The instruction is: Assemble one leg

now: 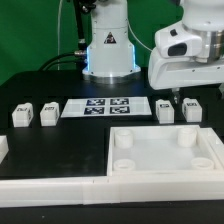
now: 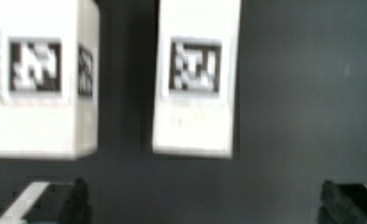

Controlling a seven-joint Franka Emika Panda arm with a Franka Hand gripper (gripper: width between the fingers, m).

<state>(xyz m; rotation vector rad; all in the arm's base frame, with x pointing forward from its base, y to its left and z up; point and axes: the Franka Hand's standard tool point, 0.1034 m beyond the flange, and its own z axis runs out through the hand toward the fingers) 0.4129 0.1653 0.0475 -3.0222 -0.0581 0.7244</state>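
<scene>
Legs (image 1: 48, 114): four, on the dark surface (image 1: 40, 85) — two at the exterior view's left, two at its right, one marker board (image 1: 108, 107) between. One panel (image 1: 165, 160) in front. Right pair (image 1: 166, 110) (image 2: 198, 80) side by side, apart, long axes parallel, marker faces up. Tool (image 1: 178, 97) (image 2: 201, 200) above them — jaws wide apart, empty.
</scene>
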